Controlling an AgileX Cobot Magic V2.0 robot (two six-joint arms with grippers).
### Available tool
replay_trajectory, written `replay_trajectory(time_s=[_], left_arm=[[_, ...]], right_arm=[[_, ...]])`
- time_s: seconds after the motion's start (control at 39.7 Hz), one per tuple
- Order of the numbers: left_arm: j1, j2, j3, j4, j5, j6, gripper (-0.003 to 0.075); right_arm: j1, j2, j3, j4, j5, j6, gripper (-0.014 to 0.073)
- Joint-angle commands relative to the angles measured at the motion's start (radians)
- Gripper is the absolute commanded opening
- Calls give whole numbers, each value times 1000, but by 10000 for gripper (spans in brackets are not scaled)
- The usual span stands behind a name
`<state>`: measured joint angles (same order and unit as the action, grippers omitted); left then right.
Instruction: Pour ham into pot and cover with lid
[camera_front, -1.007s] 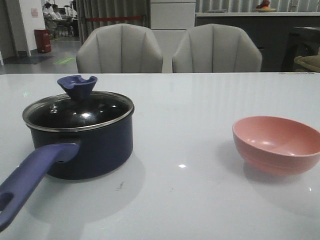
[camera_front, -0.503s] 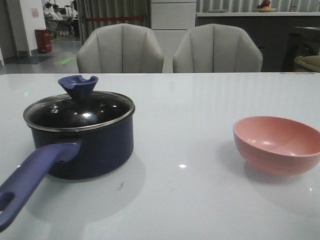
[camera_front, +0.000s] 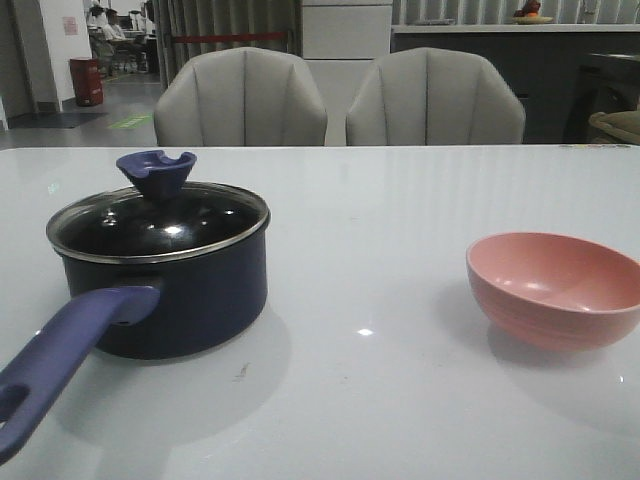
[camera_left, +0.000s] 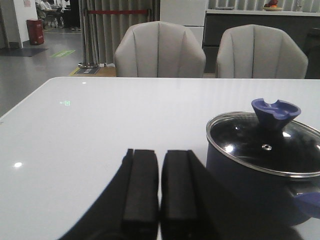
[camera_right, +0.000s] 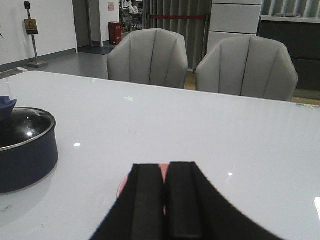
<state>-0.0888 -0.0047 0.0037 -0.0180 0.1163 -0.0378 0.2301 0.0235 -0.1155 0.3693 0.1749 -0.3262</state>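
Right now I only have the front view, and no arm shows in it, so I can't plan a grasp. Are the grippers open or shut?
Observer: The left gripper is shut, pads together, holding nothing.
Operator: And the right?
Observer: The right gripper is shut and empty too. The pink bowl peeks out just past its fingertips.
Operator: How does the left one sit relative to the pot?
Observer: The pot, with the lid on, stands beside the left gripper, not touching the fingers.
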Motion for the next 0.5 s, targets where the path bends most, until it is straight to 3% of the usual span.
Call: replay_trajectory(time_s=[0.0, 0.25, 0.48], left_arm=[[-8, -19, 23, 0, -85, -1, 119], [-8, -19, 23, 0, -85, -1, 120], [-8, -19, 23, 0, -85, -1, 119]], right_arm=[[-9, 12, -27, -37, -67, -8, 148], [-79, 12, 6, -314, -76, 168, 148], [-167, 12, 106, -352, -160, 270, 148]])
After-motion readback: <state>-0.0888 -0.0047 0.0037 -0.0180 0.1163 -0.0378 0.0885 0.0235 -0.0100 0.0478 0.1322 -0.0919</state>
